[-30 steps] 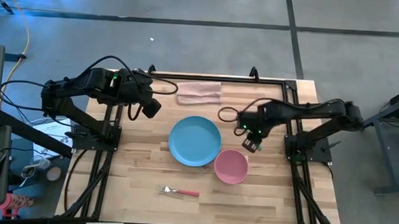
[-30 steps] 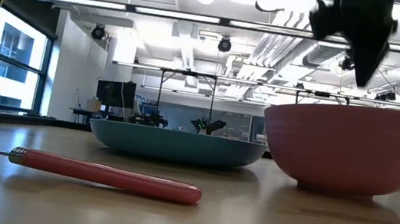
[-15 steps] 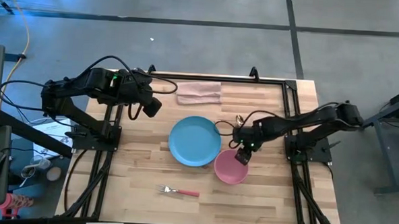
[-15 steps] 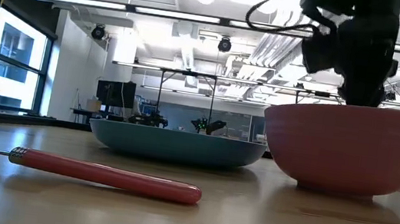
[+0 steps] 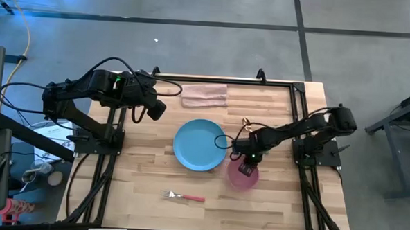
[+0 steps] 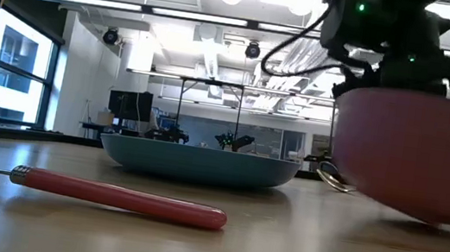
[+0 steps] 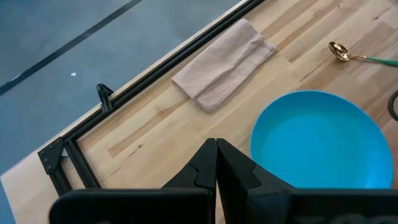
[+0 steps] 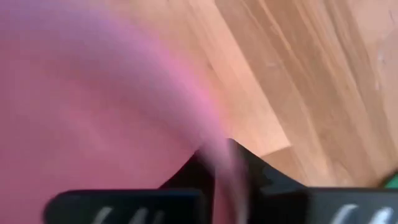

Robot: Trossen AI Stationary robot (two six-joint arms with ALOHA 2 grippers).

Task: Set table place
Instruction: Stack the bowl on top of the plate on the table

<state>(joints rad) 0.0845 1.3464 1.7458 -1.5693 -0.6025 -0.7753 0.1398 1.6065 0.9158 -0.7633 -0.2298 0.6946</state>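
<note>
The right gripper [image 5: 246,169] has its fingers clamped on the pink bowl's [image 5: 242,175] rim, just right of the blue plate [image 5: 200,144]. The left gripper [image 5: 157,110] waits far-left above the worktop [image 5: 147,175], fingers closed.

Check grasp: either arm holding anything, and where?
Right gripper holds the pink bowl by its rim, lifted slightly off the table. Left gripper holds nothing.

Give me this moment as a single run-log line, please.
right gripper: shut on pink bowl, lifted | left gripper: shut, waiting | fork: untouched
</note>
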